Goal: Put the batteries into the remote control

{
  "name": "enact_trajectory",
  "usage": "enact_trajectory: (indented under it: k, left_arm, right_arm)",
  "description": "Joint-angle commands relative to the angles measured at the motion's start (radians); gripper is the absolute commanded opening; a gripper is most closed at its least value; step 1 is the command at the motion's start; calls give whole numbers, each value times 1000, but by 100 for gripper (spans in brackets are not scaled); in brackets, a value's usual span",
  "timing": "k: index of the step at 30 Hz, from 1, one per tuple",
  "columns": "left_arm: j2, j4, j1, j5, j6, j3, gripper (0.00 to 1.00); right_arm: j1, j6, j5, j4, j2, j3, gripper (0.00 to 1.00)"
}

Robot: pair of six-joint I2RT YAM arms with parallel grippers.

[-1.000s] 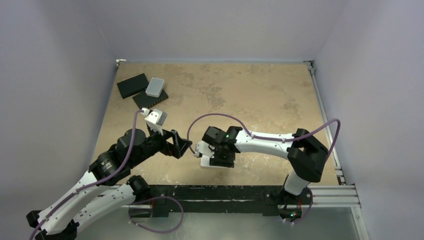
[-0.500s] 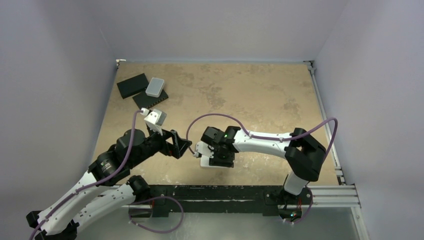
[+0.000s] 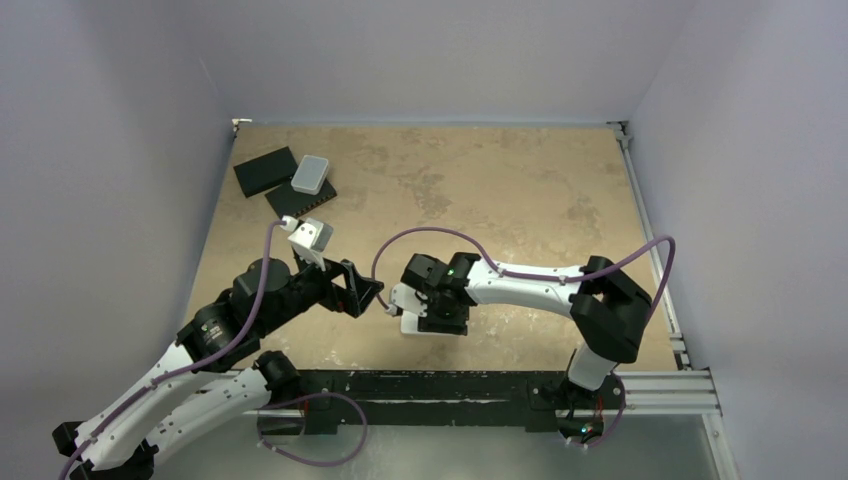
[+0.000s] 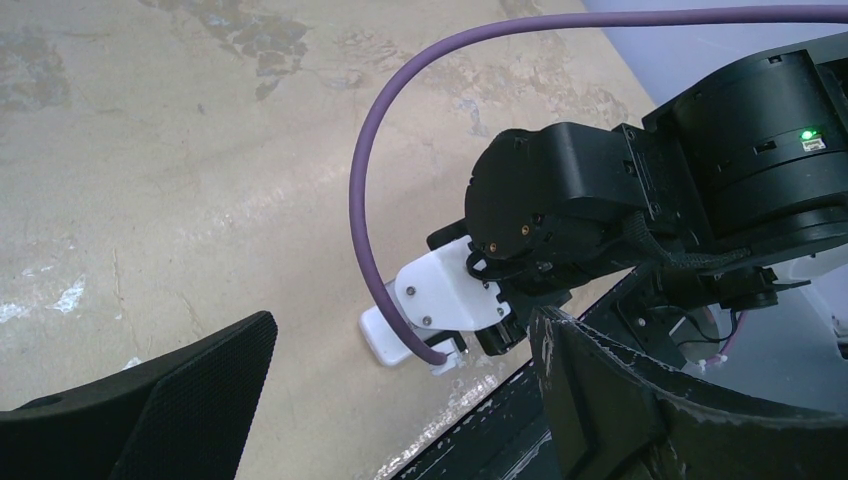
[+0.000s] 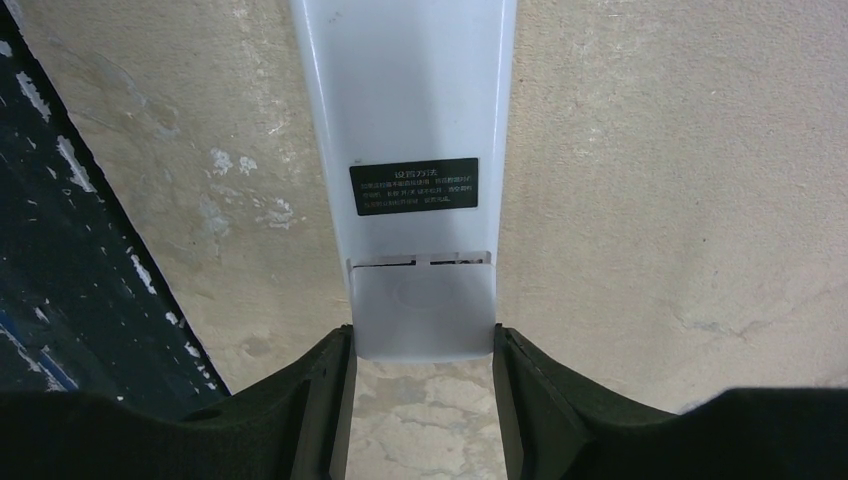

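The remote control point(image 5: 420, 120) lies on the tan table with its plain white back up, showing a small dark label and the battery-cover seam. My right gripper point(image 5: 422, 345) is shut on its near end, a black finger pressed against each side. From above, the remote's white end point(image 3: 410, 323) pokes out under the right gripper point(image 3: 425, 310) near the table's front edge. My left gripper point(image 3: 375, 298) hangs just to its left, open with nothing between its fingers. In the left wrist view the remote's tip point(image 4: 385, 340) shows beyond the left gripper point(image 4: 405, 330). The batteries are out of view.
Two flat black slabs point(image 3: 265, 170) point(image 3: 300, 200) and a light grey rounded box point(image 3: 311, 173) sit at the back left. The black front rail point(image 3: 400, 385) runs close by the remote. A purple cable point(image 4: 370, 200) loops over the right wrist.
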Motion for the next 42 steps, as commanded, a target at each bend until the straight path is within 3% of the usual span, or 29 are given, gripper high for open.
enact_trajectory:
  k: [1,42]
  left_arm:
    - [-6,38,5,-2,17,0,99]
    - [-18,38,5,0,15,-4,99]
  right_arm:
    - [11,3,4,-19,-3,35,31]
    - [19,-17,13,-32,12,74,31]
